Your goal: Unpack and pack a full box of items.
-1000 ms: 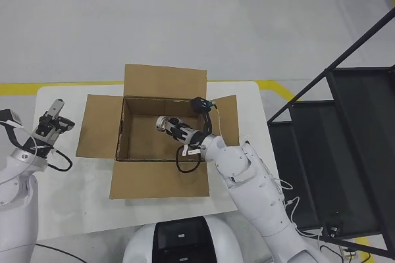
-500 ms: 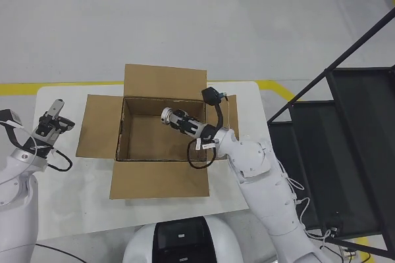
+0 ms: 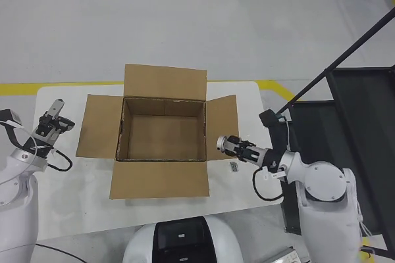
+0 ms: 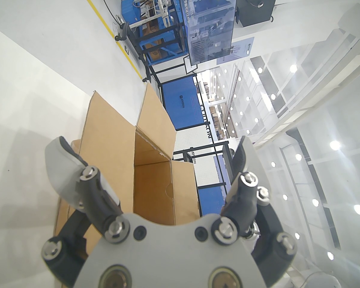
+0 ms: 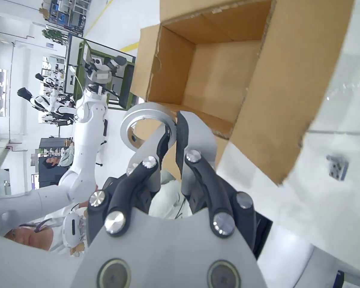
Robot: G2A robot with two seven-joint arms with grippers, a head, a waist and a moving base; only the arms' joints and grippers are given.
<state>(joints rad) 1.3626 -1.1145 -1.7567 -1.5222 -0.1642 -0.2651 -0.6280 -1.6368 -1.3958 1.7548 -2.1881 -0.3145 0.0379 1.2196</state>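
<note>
The open cardboard box stands mid-table with its flaps spread; its floor looks bare. My right gripper hangs over the box's right flap, shut on a silver metal ring. In the right wrist view the ring is pinched at its rim by the right gripper, with the box beyond it. A small grey square plate with holes lies on the table below that gripper. My left gripper is open and holds nothing, left of the box.
A black metal rack stands close to the table's right edge. White tabletop is bare to the left of and in front of the box.
My right arm has pulled out of the box and swung to the right with the silver ring, ending over the right flap. The left arm has kept still.
</note>
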